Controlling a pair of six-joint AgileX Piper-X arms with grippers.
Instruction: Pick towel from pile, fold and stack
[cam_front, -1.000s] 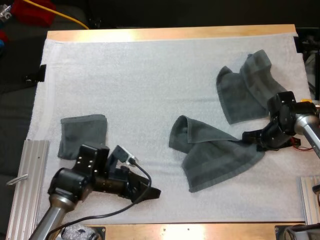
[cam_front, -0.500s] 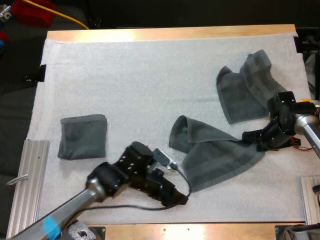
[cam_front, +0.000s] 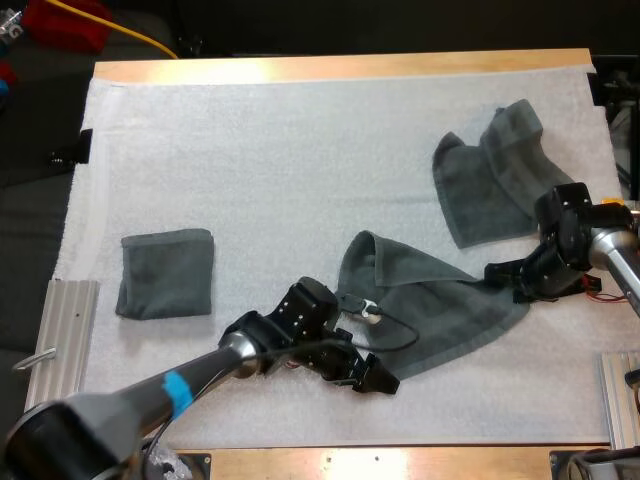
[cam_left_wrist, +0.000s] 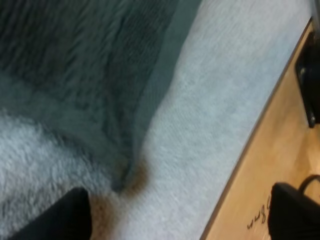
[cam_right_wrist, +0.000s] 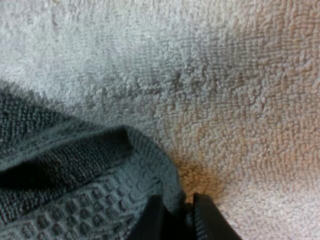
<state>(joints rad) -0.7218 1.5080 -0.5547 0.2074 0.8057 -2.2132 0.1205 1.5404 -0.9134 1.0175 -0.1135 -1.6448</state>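
Right gripper (cam_front: 500, 272) pinches the towel (cam_front: 440, 315) by a corner while the left gripper (cam_front: 383, 381) hovers spread at another, where closing short would grab only mat (cam_front: 300, 160).

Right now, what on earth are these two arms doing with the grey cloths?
Two robot arms are working on towels on a white mat. The right gripper is pinched shut on the right corner of the spread towel in the middle. The left gripper is open, down at that towel's near corner, not gripping it. A folded towel lies at the left, and a crumpled towel waits at the far right.
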